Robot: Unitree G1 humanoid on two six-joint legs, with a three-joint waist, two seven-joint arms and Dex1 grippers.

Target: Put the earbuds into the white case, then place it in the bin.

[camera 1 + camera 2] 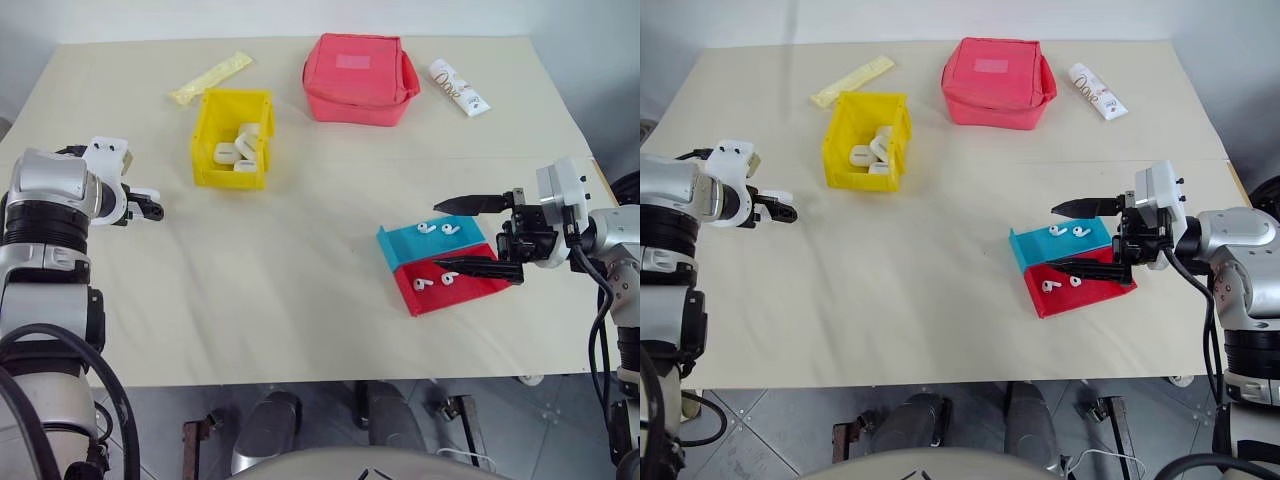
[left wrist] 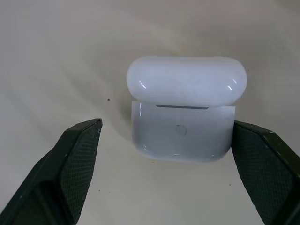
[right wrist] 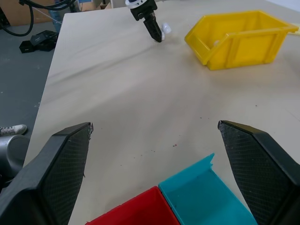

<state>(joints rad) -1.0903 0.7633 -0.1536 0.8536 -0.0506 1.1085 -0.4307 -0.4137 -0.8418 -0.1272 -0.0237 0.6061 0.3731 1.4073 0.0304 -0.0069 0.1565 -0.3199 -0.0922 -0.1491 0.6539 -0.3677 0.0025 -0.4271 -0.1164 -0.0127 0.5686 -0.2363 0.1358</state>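
1. earbuds (image 1: 448, 278) lie in our red tray (image 1: 470, 292) and teal tray (image 1: 400, 240), right by our right gripper (image 1: 478, 236), whose fingers are spread wide, holding nothing.
2. our left gripper (image 2: 166, 154) is spread too; the white case (image 2: 185, 108) sits between its fingers on the table (image 1: 300, 270), ungripped.
3. bare tabletop separates our arms.
4. farther off stands the bin (image 1: 232, 137), holding white cases.

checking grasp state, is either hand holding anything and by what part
Nothing is held. The left hand is open around the white case, its fingers off its sides. The right hand hangs open over the trays.
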